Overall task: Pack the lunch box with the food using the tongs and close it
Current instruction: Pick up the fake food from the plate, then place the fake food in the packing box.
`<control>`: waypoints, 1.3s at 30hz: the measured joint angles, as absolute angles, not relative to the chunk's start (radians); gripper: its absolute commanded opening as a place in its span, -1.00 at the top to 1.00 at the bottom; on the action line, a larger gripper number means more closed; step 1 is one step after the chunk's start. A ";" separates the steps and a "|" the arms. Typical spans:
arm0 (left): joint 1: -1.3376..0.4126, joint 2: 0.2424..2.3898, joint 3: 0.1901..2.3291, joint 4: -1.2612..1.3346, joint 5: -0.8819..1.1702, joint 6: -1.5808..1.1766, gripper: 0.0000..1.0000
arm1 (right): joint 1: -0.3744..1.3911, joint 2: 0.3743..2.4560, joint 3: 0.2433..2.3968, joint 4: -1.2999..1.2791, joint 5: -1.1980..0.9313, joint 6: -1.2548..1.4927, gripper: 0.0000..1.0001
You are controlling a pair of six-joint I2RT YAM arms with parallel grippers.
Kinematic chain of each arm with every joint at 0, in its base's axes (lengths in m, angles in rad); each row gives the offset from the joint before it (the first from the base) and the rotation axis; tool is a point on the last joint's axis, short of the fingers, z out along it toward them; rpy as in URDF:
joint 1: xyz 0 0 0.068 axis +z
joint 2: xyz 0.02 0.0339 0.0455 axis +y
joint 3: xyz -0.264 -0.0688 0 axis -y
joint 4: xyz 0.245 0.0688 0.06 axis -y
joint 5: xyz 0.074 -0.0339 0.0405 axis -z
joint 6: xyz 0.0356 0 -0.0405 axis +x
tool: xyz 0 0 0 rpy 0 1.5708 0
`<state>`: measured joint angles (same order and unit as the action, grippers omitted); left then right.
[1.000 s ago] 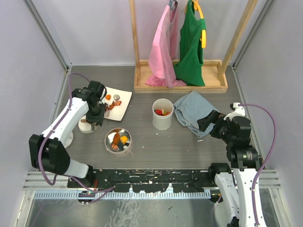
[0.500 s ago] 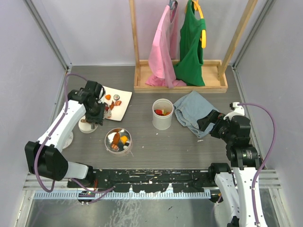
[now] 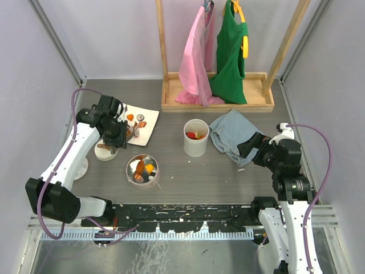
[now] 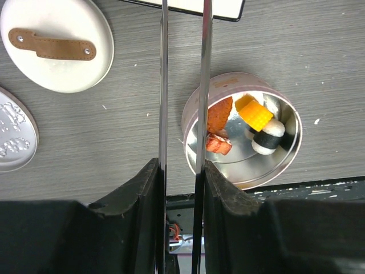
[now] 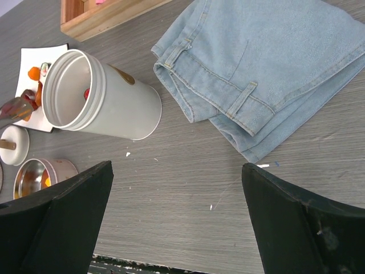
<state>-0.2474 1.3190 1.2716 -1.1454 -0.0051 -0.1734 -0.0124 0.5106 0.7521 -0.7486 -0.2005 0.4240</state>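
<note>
My left gripper (image 4: 181,168) is shut on the tongs (image 4: 163,85). Their two thin metal arms run straight up the left wrist view to the white plate (image 4: 222,7), and the tips are out of frame. To their right stands the round tin lunch box (image 4: 285,157), holding food: an orange piece (image 4: 219,113), a yellow one, a red one and a black-and-white roll. From above, the left gripper (image 3: 118,138) hangs between the plate (image 3: 149,131), which has more food (image 3: 137,119) on it, and the lunch box (image 3: 142,169). My right gripper (image 5: 177,222) is open and holds nothing.
A white lid with a brown strap (image 4: 56,45) lies left of the tongs, beside a silver disc (image 4: 11,137). A white cup (image 3: 195,138) stands mid-table and folded jeans (image 3: 234,134) lie near the right gripper (image 3: 254,147). At the back is a wooden clothes rack (image 3: 217,97).
The left arm's elbow has swung out to the left, while its gripper stays by the plate with the tongs still held. The right arm has not moved.
</note>
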 measured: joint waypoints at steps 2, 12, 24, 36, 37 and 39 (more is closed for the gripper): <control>-0.247 1.318 1.283 -1.151 0.008 -0.177 0.50 | -0.012 0.511 0.752 -0.749 -0.199 0.426 -1.00; -0.249 1.172 1.323 -1.232 0.079 -0.220 0.52 | -0.012 0.504 0.725 -0.738 -0.218 0.445 -1.00; -0.257 1.041 1.356 -1.369 0.147 -0.255 0.53 | -0.012 0.371 0.748 -0.724 0.027 0.392 -1.00; -0.280 0.964 1.345 -1.437 0.216 -0.279 0.53 | -0.012 0.345 0.714 -0.670 0.085 0.372 -1.00; -0.281 0.951 1.337 -1.441 0.222 -0.281 0.54 | -0.012 0.343 0.710 -0.667 0.085 0.371 -1.00; -0.282 0.931 1.317 -1.450 0.238 -0.282 0.56 | -0.012 0.333 0.700 -0.661 0.086 0.370 -1.00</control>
<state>-0.2821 0.9314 1.3170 -1.4502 0.2379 -0.2817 -0.0120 0.3328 0.6998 -0.6609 0.0856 0.3698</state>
